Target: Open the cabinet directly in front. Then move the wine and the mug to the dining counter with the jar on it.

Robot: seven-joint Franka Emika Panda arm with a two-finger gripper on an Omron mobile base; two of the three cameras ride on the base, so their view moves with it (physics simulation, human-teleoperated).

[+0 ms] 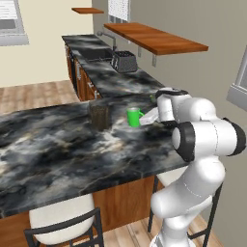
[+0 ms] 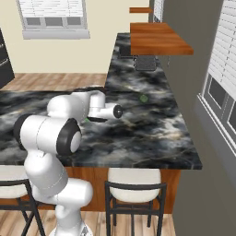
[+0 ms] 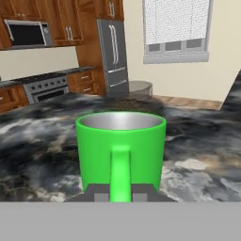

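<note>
The bright green mug (image 1: 133, 116) stands upright at or just above the dining counter (image 1: 58, 154), near its right end. My gripper (image 1: 144, 118) reaches it from the right and is shut on its loop handle. In the hand view the mug (image 3: 121, 141) is close and centred, with my gripper (image 3: 121, 194) closed on the handle and the dark fingertips (image 3: 96, 193) on either side of it. The dark ribbed jar (image 1: 99, 117) stands a little left of the mug. The wine is out of view. Reddish wall cabinets (image 3: 70, 28) show far off; I cannot tell which one is the task's cabinet.
A toaster (image 1: 124, 61) and a sink (image 1: 96, 53) sit on the wall-side worktop under a wooden shelf (image 1: 154, 37). Pale-seated stools (image 1: 60, 217) (image 2: 133, 184) stand along the counter's near edge. A small green object (image 2: 144, 98) lies on the marble. A fridge (image 3: 113, 56) and stove (image 3: 44, 87) stand far off.
</note>
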